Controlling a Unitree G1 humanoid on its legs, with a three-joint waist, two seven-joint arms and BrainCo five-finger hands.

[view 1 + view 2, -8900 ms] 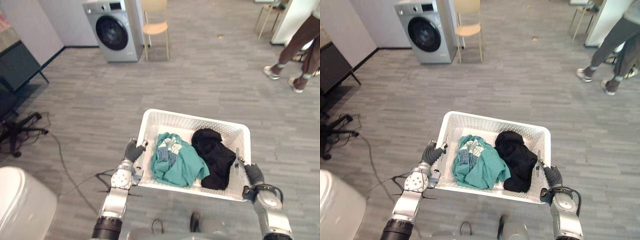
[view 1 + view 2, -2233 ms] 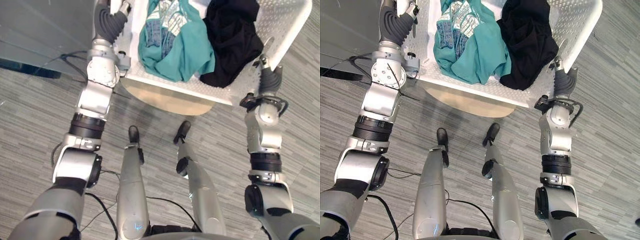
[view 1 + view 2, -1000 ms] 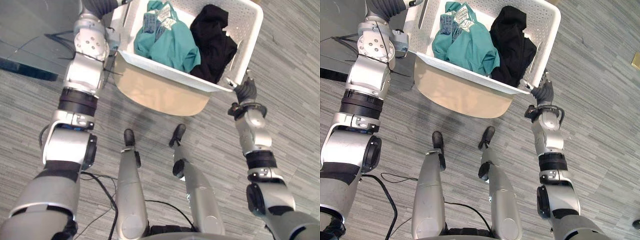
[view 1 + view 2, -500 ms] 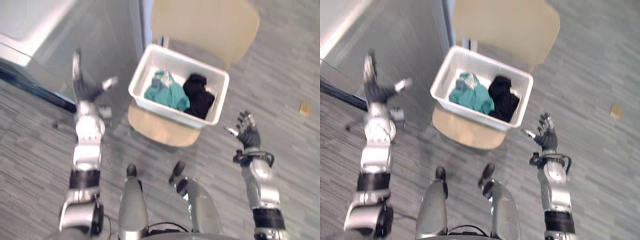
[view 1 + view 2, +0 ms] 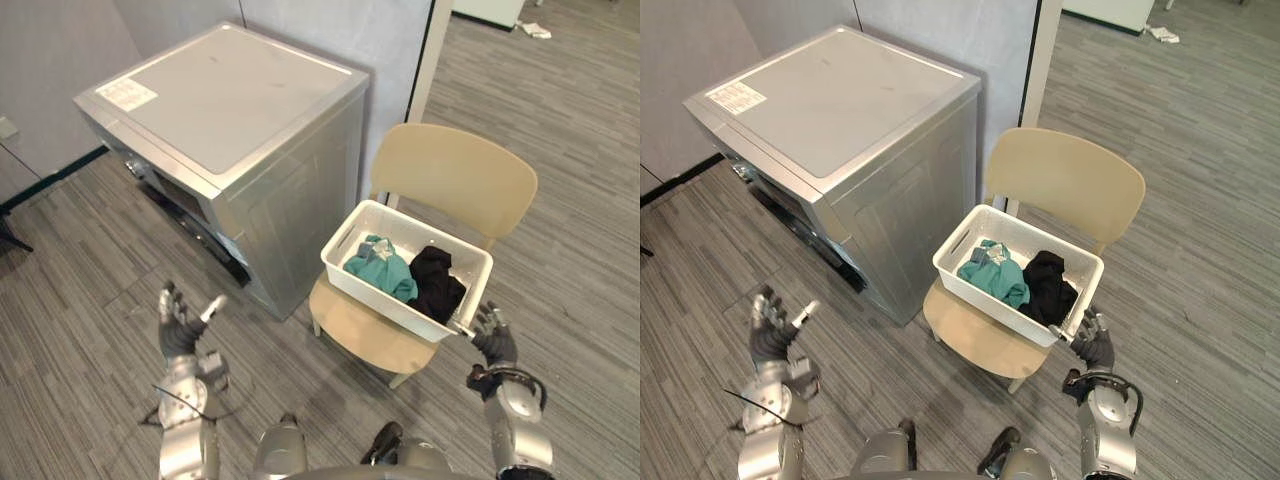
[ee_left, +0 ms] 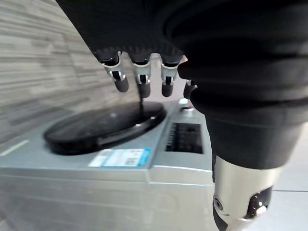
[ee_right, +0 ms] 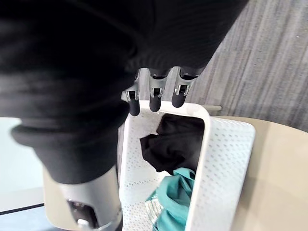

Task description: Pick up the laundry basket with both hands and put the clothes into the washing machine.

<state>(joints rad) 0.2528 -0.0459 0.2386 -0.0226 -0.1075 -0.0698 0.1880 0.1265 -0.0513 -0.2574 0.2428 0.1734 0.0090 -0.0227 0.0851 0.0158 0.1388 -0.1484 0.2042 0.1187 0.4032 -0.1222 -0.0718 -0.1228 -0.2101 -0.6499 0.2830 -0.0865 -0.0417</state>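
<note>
Left eye view: your laundry basket sits on the chair right of center; left hand and right hand both have fingers spread.

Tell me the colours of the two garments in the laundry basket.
A teal garment and a black garment; clearest in the left eye view.
</note>
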